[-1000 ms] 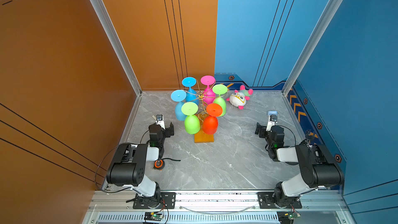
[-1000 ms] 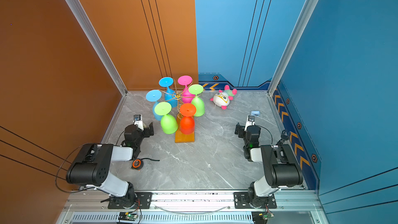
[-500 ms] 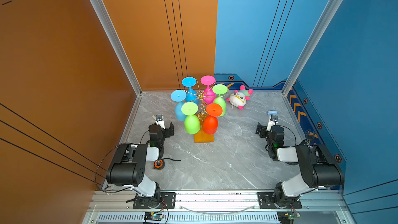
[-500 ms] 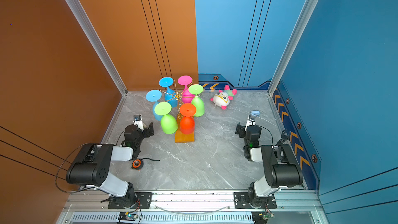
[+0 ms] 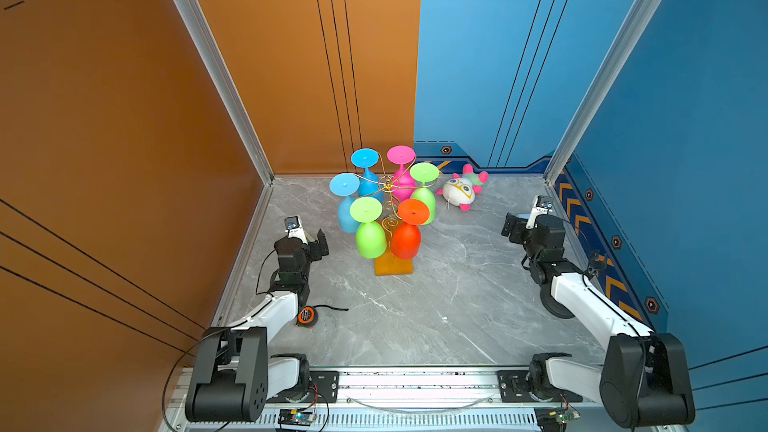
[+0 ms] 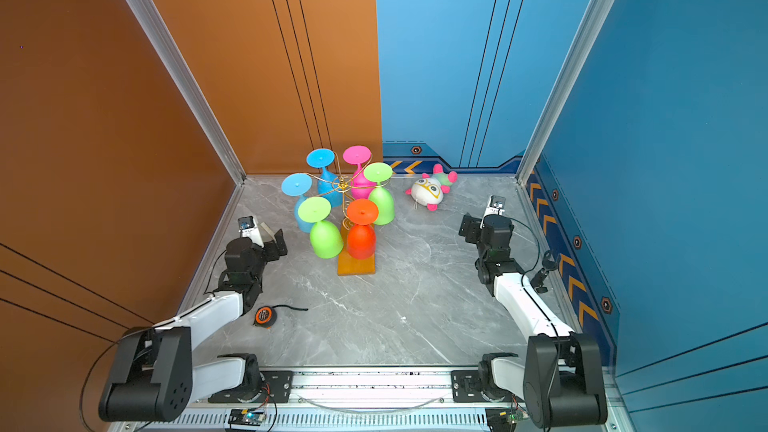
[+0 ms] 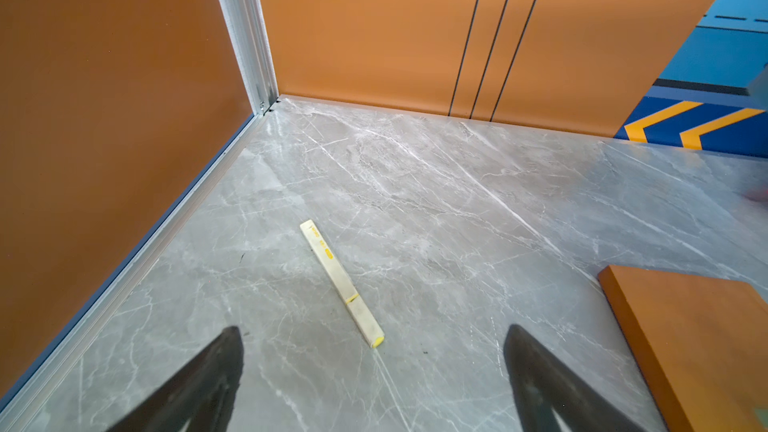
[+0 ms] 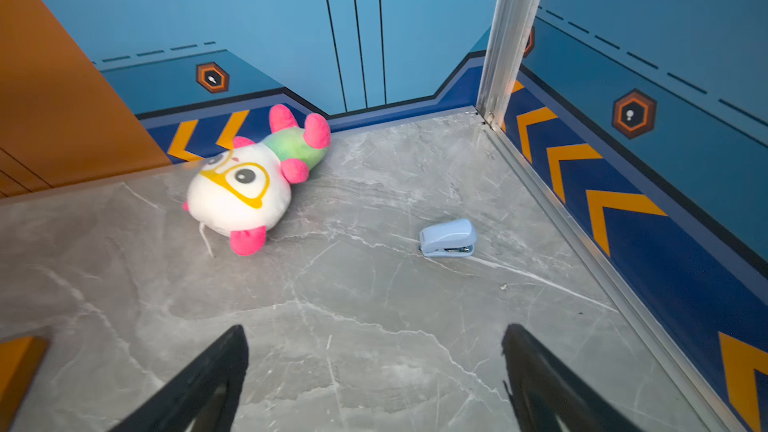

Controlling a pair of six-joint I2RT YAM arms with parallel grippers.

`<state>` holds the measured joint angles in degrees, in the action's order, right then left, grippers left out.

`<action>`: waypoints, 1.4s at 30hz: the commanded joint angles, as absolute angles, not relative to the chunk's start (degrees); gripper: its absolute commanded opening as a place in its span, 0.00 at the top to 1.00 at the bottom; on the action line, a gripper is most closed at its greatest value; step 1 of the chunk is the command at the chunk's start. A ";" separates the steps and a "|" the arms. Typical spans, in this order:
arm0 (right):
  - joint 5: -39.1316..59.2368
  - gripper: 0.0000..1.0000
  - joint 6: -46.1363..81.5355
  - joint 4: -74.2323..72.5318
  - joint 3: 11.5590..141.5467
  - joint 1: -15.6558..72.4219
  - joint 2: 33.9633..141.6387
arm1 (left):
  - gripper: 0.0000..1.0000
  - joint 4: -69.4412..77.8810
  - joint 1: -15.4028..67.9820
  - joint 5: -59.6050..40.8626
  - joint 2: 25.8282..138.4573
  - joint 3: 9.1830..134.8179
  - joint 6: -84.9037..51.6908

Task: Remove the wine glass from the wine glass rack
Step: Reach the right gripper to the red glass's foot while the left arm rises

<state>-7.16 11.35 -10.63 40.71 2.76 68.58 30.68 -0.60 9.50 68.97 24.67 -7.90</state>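
Observation:
The wine glass rack point(image 5: 388, 191) is a gold wire stand on an orange-brown wooden base point(image 5: 393, 266) point(image 6: 356, 263) at the back middle of the marble floor. Several coloured wine glasses hang from it bowl down; the nearest are a green one point(image 5: 370, 238) and an orange-red one point(image 5: 405, 241). My left gripper point(image 5: 318, 243) point(image 7: 374, 329) stands open to the left of the rack, holding nothing, with the base's corner point(image 7: 698, 338) beside it. My right gripper point(image 5: 513, 228) point(image 8: 376, 327) is open and holds nothing, well to the right of the rack.
A plush toy point(image 5: 459, 191) point(image 8: 241, 193) lies to the right of the rack, near the back wall. A light blue stapler point(image 8: 448, 238) sits ahead of the right gripper. A cream stick point(image 7: 340, 282) lies ahead of the left gripper. An orange tape measure point(image 5: 306, 316) sits by the left arm.
In the last half second the right wrist has lifted a little toward the back wall. The left wrist has shifted slightly leftward. The rack and glasses have not moved.

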 commanded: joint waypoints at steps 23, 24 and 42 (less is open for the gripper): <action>34.89 0.18 32.10 28.83 75.36 19.88 69.40 | 0.02 -27.11 0.10 -14.67 44.05 47.81 -4.19; 35.91 0.19 33.09 27.96 75.58 20.58 69.78 | 0.02 -27.14 0.09 -15.95 43.66 47.57 -3.43; 43.70 0.37 43.89 13.61 74.05 27.54 75.65 | 0.02 -28.13 0.09 -28.00 39.43 44.69 1.38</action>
